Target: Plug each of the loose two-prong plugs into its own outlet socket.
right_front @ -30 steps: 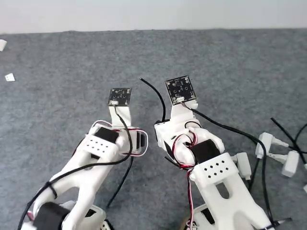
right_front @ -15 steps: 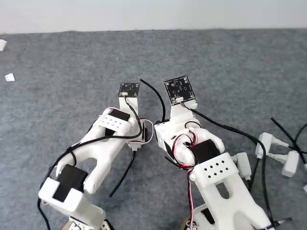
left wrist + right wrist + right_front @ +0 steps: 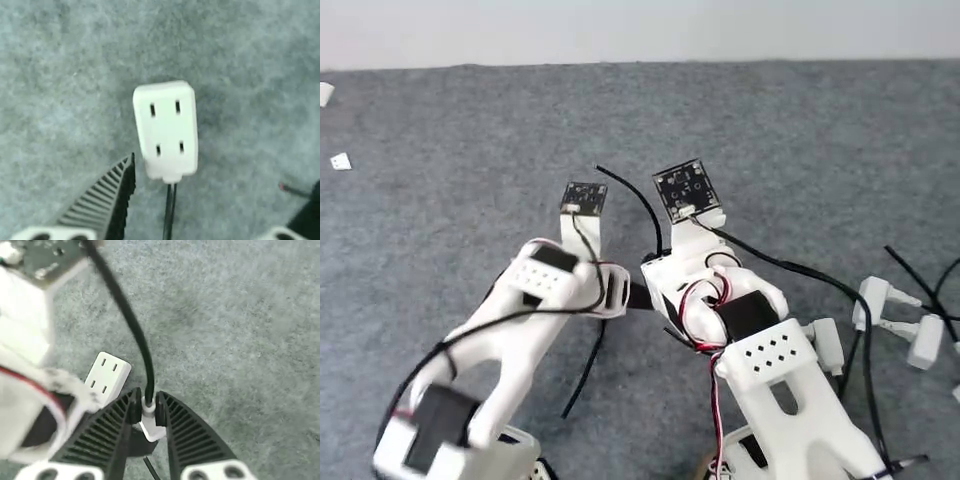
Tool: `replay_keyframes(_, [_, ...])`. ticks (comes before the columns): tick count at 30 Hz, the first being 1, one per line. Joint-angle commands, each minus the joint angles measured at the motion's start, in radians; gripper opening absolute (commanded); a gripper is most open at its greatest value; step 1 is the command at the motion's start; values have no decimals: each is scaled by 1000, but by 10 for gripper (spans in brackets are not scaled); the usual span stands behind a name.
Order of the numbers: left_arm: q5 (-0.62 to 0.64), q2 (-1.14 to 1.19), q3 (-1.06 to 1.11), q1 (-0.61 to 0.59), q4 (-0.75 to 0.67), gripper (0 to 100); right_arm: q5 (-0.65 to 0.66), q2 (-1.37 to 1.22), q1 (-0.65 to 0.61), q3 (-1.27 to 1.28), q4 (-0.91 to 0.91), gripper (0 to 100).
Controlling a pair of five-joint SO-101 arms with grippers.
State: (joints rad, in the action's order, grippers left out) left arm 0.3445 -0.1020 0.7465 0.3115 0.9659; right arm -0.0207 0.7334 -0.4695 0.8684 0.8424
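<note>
Right gripper point(image 3: 148, 405) is clamped on a white plug point(image 3: 151, 430), ridged fingers point(image 3: 112, 432) pressed to either side of it, and the plug's black cord point(image 3: 125, 315) runs up out of the pinch. The plug is held up above the tabletop, near the outlet block point(image 3: 106, 376); they don't touch. In the left wrist view the outlet block point(image 3: 165, 130) lies flat on the grey tabletop point(image 3: 60, 60) with its face up. Both pairs of slots are visible, and its dark cord point(image 3: 170, 210) leaves from the end nearest the camera. Left gripper point(image 3: 220, 190) is spread wide. One ridged finger point(image 3: 112, 192) has its tip right by the block's cord-end corner, not clearly touching, and the other jaw is only a dark sliver well off to the other side. From the high view, the left arm point(image 3: 535, 300) and right arm point(image 3: 760, 350) lean in side by side around mid-tabletop, toward the near edge, wrists almost together, and the block is hidden under them. More outlet blocks lie near the right edge of the tabletop, white bodies with black cords trailing, well apart from the grippers. Two small white scraps point(image 3: 340, 160) sit at the far left corner.
</note>
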Motion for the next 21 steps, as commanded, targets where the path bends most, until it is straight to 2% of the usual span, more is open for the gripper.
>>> replay_keyframes(1, [-48,-204,90,-78,6,499,-6,-1,4,-9,53,8])
replay_keyframes(4, [-84,-288,151,-172,-26,499,-66,-2,-1,-9,90,8])
replay_keyframes(8, [-95,-348,182,-244,-61,499,-75,-30,-15,-9,87,8])
replay_keyframes(16, [-94,-327,176,-255,-64,499,-97,-366,-36,-130,61,8])
replay_keyframes(21, [-94,-327,176,-255,-68,499,-98,-424,-12,-172,53,9])
